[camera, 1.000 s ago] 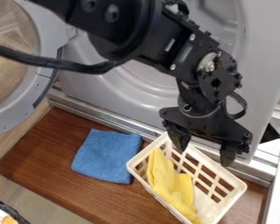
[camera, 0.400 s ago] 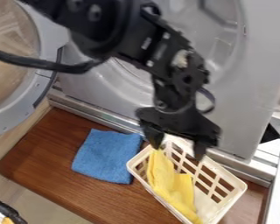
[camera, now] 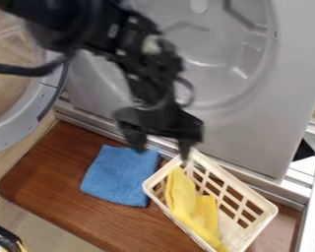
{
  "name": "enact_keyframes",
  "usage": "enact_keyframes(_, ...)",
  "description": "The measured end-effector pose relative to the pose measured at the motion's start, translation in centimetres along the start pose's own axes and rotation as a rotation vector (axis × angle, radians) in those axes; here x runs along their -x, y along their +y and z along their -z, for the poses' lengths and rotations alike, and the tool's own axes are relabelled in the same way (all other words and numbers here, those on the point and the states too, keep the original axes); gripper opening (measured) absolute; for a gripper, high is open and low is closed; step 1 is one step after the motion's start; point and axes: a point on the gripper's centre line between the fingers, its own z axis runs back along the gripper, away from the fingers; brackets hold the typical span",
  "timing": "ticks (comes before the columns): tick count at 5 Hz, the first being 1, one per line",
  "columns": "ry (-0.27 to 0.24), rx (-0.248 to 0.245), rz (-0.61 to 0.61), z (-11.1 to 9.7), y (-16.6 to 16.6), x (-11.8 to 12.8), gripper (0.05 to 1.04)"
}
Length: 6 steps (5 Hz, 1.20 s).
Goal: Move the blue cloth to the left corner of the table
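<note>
My gripper [camera: 161, 150] hangs at the centre of the view, just above the upper right part of the blue cloth and the basket's top corner. Its two fingers stand apart with nothing between them. The blue cloth [camera: 119, 176] lies flat on the brown wooden table [camera: 48, 182], left of the basket. Its upper right edge lies close under my left fingertip.
A cream plastic basket [camera: 255, 235] with a yellow cloth [camera: 190, 206] in it stands right of the blue cloth. Behind the table rises a grey machine front [camera: 252, 133], with a round door [camera: 45, 106] at the left. A dark object [camera: 4, 236] shows at the lower left corner.
My arm and gripper have moved left, from over the basket towards the blue cloth. The cloths and basket have stayed in place. The dark object at the lower left has shifted slightly.
</note>
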Motion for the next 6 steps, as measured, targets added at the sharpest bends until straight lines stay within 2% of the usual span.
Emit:
enact_keyframes(2, 0.026, -0.053, -0.155, 1.8, 5.7, -0.3, 0.999)
enact_keyframes(3, 0.074, -0.044, -0.177, 4.3, 6.4, 0.5, 0.999)
enact_keyframes(4, 0.097, -0.056, -0.184, 6.5, 6.9, 0.8, 0.999)
enact_keyframes(5, 0.113, -0.067, -0.199, 8.8, 7.2, 0.9, 0.999)
enact_keyframes(6, 0.116, -0.095, -0.206, 9.9, 7.7, 0.7, 0.999)
